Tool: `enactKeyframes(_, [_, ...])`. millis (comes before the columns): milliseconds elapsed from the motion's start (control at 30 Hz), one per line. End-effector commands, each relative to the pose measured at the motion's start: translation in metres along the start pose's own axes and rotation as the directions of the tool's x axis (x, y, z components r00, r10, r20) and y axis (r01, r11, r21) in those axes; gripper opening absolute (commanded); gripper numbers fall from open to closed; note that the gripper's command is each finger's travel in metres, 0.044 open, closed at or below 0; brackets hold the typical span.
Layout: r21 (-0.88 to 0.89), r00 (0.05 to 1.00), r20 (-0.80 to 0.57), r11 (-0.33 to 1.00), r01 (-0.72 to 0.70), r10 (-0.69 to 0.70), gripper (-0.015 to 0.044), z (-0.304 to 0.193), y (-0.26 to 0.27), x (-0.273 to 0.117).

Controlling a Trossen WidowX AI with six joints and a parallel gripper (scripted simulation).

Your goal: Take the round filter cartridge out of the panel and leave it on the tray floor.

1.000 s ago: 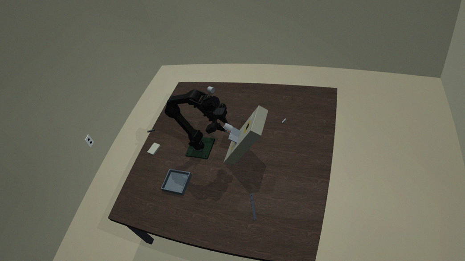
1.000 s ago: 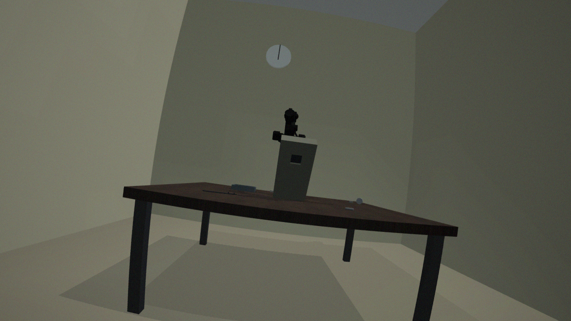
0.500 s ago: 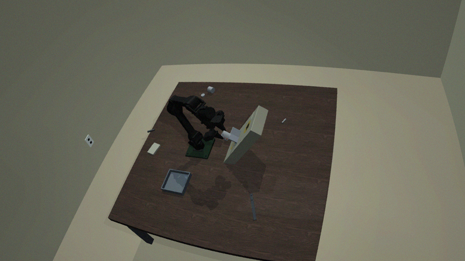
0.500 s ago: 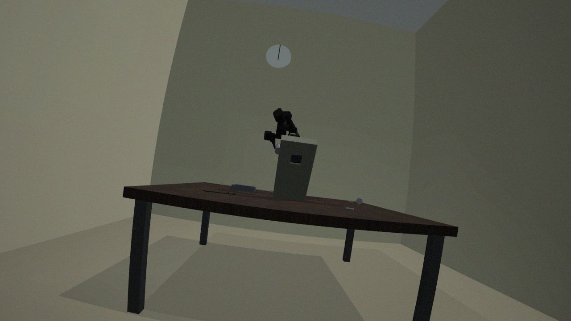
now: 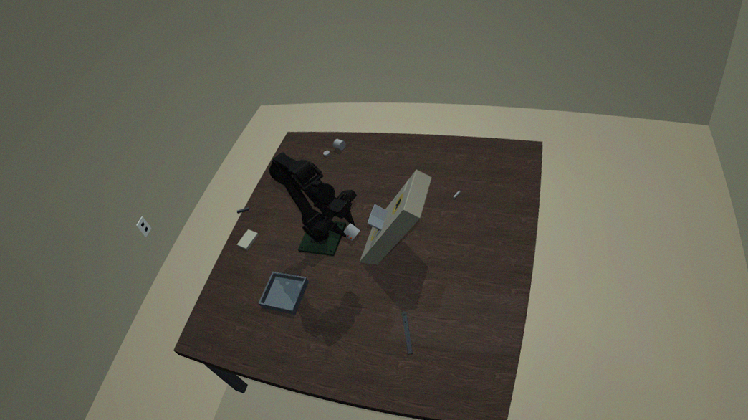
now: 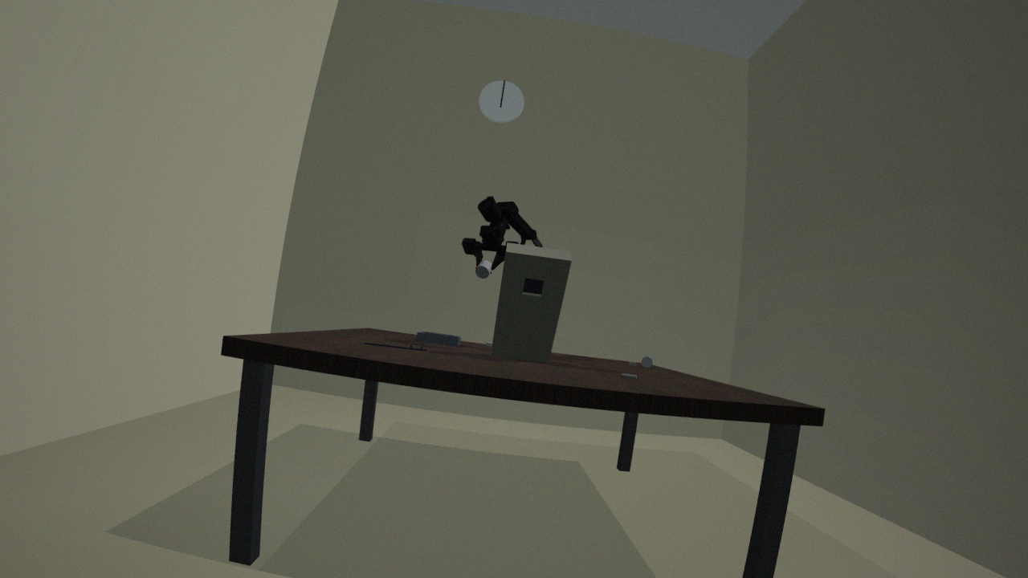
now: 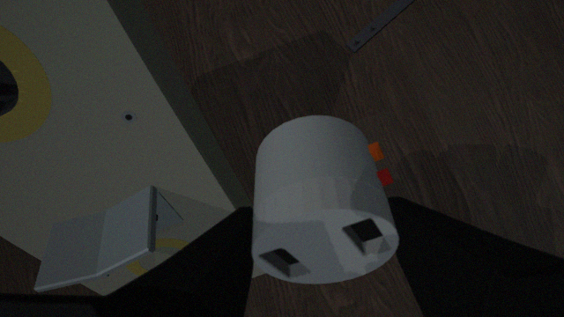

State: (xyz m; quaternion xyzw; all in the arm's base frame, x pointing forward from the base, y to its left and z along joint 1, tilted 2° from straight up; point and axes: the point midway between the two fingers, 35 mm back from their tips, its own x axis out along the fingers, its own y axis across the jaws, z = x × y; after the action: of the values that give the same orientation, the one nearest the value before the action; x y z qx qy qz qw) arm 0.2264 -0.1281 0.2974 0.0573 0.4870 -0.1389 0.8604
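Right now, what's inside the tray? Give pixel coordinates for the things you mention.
The top view shows the bare floor of the tray (image 5: 294, 310) (image 6: 438, 339), no cartridge; the near wall's inner base is hidden.

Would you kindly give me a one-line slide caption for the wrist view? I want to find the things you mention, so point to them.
White filter cartridge (image 5: 351, 231) (image 6: 483, 269) (image 7: 322, 176), two slots showing, gripped beside the service panel (image 5: 396, 232) (image 6: 530, 316) (image 7: 145, 154).
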Motion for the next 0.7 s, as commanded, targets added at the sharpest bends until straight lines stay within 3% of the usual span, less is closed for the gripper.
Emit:
enactKeyframes(0, [0.083, 0.999, 0.01, 0.995, 0.05, -0.051, 0.0, -0.006, -0.017, -0.005])
enactKeyframes(667, [0.484, 0.954, -0.06, 0.828, 0.284, -0.292, 0.0, -0.05, -0.101, -0.024])
